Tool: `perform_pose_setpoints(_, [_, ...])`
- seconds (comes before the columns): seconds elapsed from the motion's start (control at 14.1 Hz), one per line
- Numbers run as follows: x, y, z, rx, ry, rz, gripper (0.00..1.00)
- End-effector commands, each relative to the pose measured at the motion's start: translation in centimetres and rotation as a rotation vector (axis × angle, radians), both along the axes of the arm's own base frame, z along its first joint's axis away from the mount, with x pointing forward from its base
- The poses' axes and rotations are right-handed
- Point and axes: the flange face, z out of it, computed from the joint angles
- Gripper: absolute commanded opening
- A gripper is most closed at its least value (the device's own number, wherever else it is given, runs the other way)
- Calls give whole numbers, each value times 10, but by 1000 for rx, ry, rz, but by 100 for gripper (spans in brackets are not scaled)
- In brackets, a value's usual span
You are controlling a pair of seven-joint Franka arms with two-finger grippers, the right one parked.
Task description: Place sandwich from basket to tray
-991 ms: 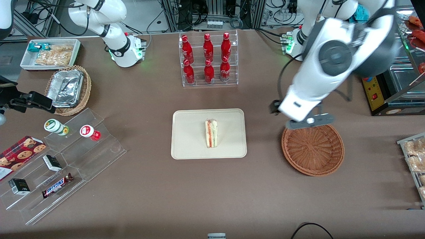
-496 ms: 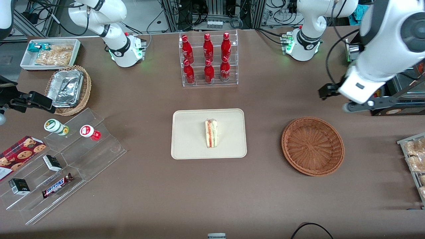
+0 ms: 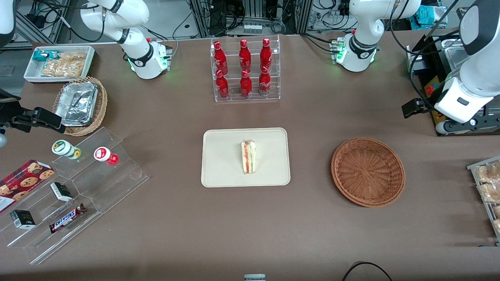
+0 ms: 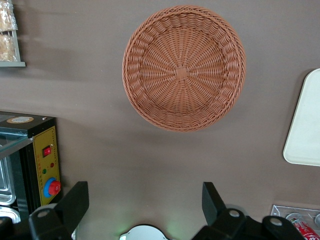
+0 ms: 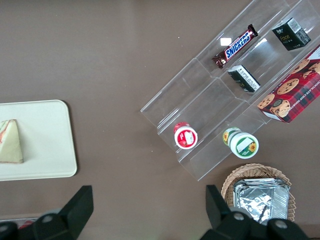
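One sandwich (image 3: 248,157) lies on the tray (image 3: 222,171); tool (image 4: 145,207) spread wide, fingertips cut off, above the table

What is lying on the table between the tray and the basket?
Nothing: the front view shows only bare tabletop between the tray and the basket. The gripper hangs open above the table.

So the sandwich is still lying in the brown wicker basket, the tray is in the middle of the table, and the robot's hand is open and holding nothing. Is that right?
Not quite. The basket is empty; the front view shows the sandwich lying on the tray. The rest holds: the tray sits mid-table, and the hand, up above the table near the basket, is open and holds nothing.
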Motion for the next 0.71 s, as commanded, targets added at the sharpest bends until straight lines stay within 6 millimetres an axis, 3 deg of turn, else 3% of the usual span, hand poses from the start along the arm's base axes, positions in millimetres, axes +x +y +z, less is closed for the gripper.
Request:
perform_pose_setpoints(0.0, [-2, 3, 20, -4, -29, -14, 100])
perform_pose_setpoints(0.35, [0, 8, 37, 1, -64, -12, 100])
perform_pose_setpoints(0.5, [9, 30, 46, -11, -65, 33, 100])
perform_pose_setpoints(0.64, [16, 33, 55, -16, -40, 28, 100])
